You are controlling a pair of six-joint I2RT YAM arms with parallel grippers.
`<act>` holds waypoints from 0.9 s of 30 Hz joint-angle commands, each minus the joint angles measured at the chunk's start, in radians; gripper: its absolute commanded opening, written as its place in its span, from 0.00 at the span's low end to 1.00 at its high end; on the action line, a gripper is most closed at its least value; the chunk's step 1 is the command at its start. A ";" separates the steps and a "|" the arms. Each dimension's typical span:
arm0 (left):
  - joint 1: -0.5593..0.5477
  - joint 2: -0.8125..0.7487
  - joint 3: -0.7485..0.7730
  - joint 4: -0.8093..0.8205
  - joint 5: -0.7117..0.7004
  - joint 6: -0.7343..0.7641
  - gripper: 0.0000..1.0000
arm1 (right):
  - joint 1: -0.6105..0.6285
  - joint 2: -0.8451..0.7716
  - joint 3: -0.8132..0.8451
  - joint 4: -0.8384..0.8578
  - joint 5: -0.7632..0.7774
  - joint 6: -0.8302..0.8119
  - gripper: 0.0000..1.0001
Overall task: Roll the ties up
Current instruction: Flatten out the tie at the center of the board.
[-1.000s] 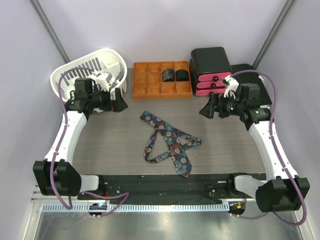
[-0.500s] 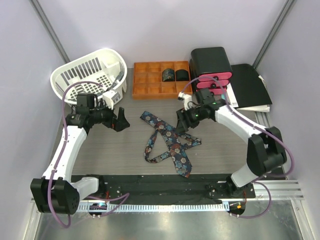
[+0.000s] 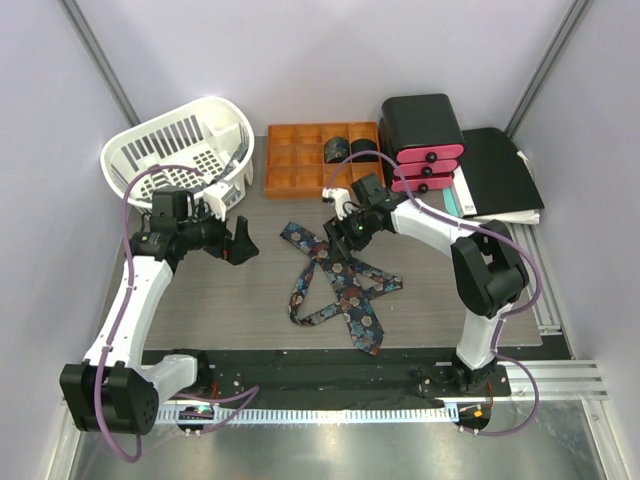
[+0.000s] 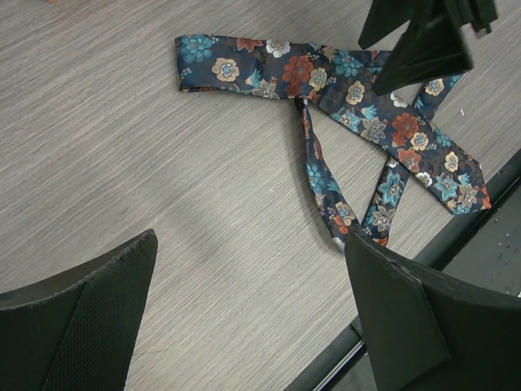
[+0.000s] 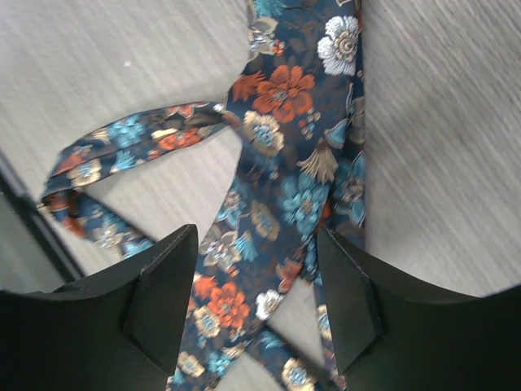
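Note:
One unrolled tie, dark navy with red, blue and orange flowers, lies crossed over itself in the middle of the table. My right gripper hovers just above its upper part, jaws apart. In the right wrist view the tie runs between both fingers, which do not touch it. My left gripper stands wide open left of the tie, over bare table. Its wrist view shows the tie ahead and the right gripper's fingers over it. Two rolled ties sit in the orange tray.
A white laundry basket stands at the back left. A black box with pink drawers is at the back right, a black folder beside it. The table's black front rail lies just below the tie.
My right arm swung in from the right side to above the tie's upper part and its jaws narrowed. The left gripper shifted slightly toward the table's front.

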 commanded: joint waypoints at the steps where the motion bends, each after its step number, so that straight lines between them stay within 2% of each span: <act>1: 0.003 -0.020 -0.009 0.023 0.000 -0.006 0.96 | 0.023 0.048 0.049 0.028 0.047 -0.059 0.66; 6: 0.003 -0.025 -0.015 0.012 -0.008 -0.004 0.96 | 0.034 0.114 0.061 0.033 0.070 -0.080 0.64; 11: 0.003 -0.040 -0.031 0.022 -0.026 -0.006 0.96 | 0.063 0.071 0.050 0.025 0.054 -0.086 0.49; 15: 0.004 -0.043 -0.054 0.055 -0.032 -0.033 0.96 | 0.089 0.054 0.040 0.011 0.057 -0.123 0.30; 18: 0.004 -0.040 -0.054 0.066 -0.045 -0.059 0.96 | 0.089 0.065 0.076 -0.035 0.060 -0.152 0.01; 23: 0.037 -0.057 -0.070 0.100 -0.057 -0.124 0.96 | 0.089 -0.056 0.235 -0.179 0.011 -0.208 0.01; 27: 0.049 -0.078 -0.097 0.182 -0.031 -0.150 0.96 | 0.092 -0.173 0.401 -0.358 0.019 -0.356 0.01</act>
